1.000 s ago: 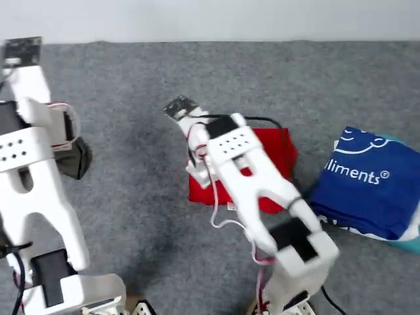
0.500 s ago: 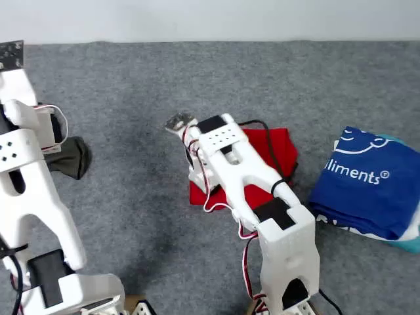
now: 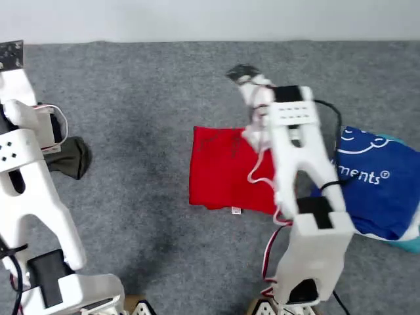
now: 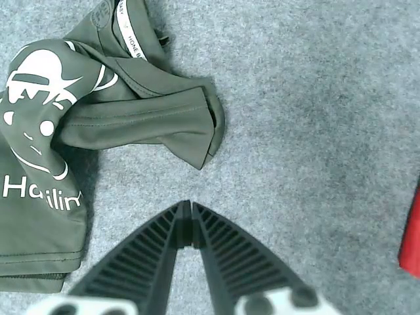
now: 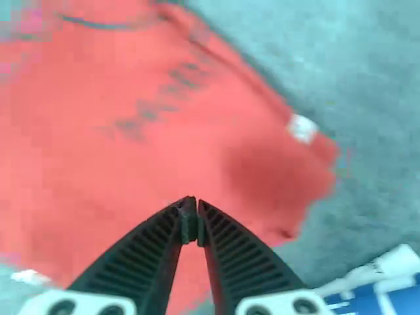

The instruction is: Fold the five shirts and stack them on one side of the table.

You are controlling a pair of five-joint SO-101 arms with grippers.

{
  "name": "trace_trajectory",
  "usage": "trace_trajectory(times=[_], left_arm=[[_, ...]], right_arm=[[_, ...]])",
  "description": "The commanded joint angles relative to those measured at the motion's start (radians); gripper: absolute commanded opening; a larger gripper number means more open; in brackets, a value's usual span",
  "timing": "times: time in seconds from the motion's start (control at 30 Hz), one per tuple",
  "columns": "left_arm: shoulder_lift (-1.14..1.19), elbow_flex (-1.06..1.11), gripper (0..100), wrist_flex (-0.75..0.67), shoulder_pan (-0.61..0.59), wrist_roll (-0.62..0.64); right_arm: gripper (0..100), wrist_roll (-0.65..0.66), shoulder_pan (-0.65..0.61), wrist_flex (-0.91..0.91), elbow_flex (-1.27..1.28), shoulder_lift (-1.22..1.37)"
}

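Note:
A folded red shirt [image 3: 220, 172] lies flat at the table's middle. The right arm [image 3: 298, 157] stretches over the shirt's right edge. My right gripper [image 5: 190, 211] is shut and empty, hovering just above the red shirt [image 5: 131, 125], whose white label [image 5: 302, 128] shows. A crumpled olive shirt [image 3: 71, 157] with white print lies at the left, beside the left arm [image 3: 26, 184]. My left gripper [image 4: 191, 215] is shut with nothing in it, over bare carpet near the olive shirt [image 4: 79, 111]. A folded blue shirt [image 3: 371, 184] rests at the right on a teal one [image 3: 410, 244].
Grey carpet [image 3: 131, 85] covers the table, with open room at the back and between the olive and red shirts. A grey wall strip [image 3: 210, 20] runs along the far edge. A sliver of the red shirt [image 4: 412, 243] appears in the left wrist view.
The right arm has swung from the red shirt's left side toward its right and back, uncovering the shirt. The left arm has hardly moved.

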Motion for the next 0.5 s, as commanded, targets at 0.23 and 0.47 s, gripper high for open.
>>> trace_trajectory(times=[0.23, 0.47], left_arm=[[-0.038, -0.002, 0, 0.020, 0.000, -0.008], [-0.040, -0.002, 0, 0.021, 0.000, -0.008]], right_arm=[[1.2, 0.087, 0.067, -0.260, -0.084, 0.150], [1.6, -0.034, 0.071, 0.054, -0.313, 0.131]])
